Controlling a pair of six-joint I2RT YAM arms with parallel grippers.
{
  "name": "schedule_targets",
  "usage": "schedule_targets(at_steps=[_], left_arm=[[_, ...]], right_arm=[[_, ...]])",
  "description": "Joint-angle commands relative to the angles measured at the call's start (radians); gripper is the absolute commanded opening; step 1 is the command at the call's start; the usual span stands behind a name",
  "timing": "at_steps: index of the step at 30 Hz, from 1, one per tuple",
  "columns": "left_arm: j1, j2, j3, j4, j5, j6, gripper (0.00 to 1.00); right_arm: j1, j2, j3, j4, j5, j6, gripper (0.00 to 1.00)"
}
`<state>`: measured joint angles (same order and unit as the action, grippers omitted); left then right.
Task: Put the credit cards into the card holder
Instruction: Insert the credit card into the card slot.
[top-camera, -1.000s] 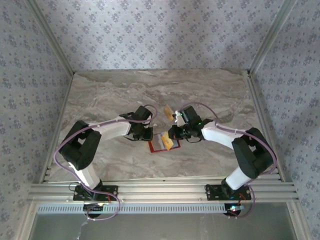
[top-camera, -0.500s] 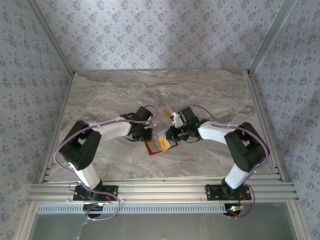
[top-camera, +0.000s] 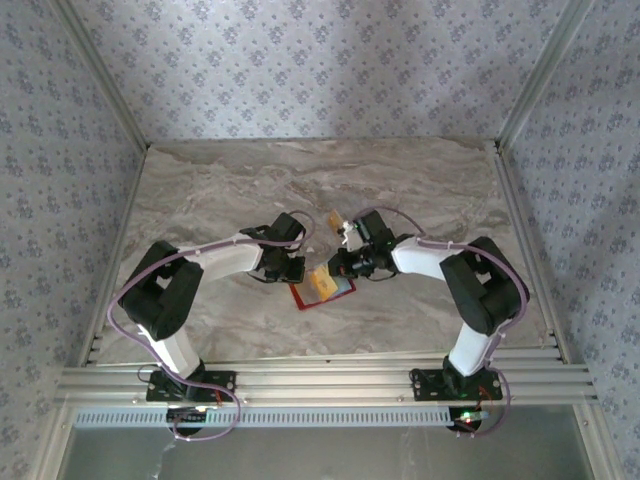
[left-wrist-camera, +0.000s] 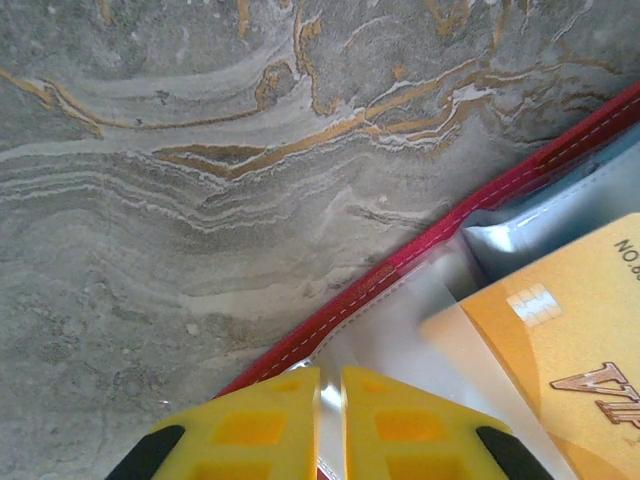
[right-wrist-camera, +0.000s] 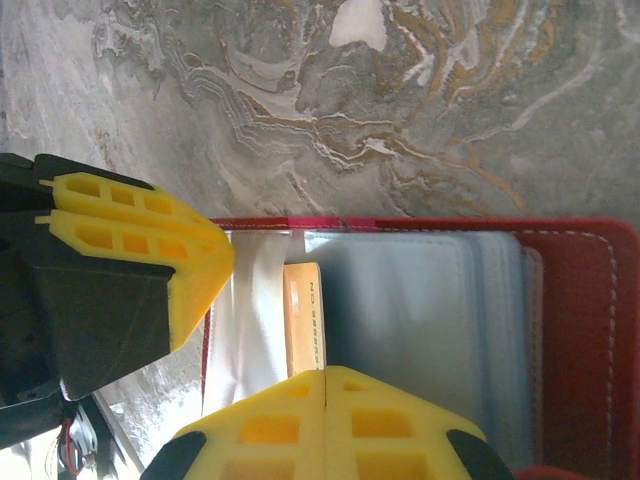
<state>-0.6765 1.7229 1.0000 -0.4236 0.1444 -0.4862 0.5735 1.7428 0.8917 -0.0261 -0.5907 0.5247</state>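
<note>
Marbled worktop (top-camera: 220, 190), floral-papered walls (top-camera: 300, 60), open red card holder (right-wrist-camera: 580, 320), left end effector (left-wrist-camera: 330, 385) slightly open at holder's edge, right end effector (right-wrist-camera: 325, 380) pinching tan-yellow card (left-wrist-camera: 570, 370) over holder's pockets.

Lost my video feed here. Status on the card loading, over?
Left fingers slightly open at card holder edge. Right fingers shut on tan card, partly over holder. Nothing in the way.
</note>
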Motion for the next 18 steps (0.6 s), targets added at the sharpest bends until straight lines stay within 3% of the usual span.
schedule_targets(at_steps=[1,18], left_arm=[[-0.006,0.014,0.029,-0.028,-0.007,0.015,0.13],[-0.006,0.019,0.031,-0.027,0.001,0.014,0.14]], right_arm=[[-0.002,0.026,0.040,-0.026,-0.018,-0.032,0.00],[0.048,0.079,0.064,-0.006,0.000,-0.036,0.00]])
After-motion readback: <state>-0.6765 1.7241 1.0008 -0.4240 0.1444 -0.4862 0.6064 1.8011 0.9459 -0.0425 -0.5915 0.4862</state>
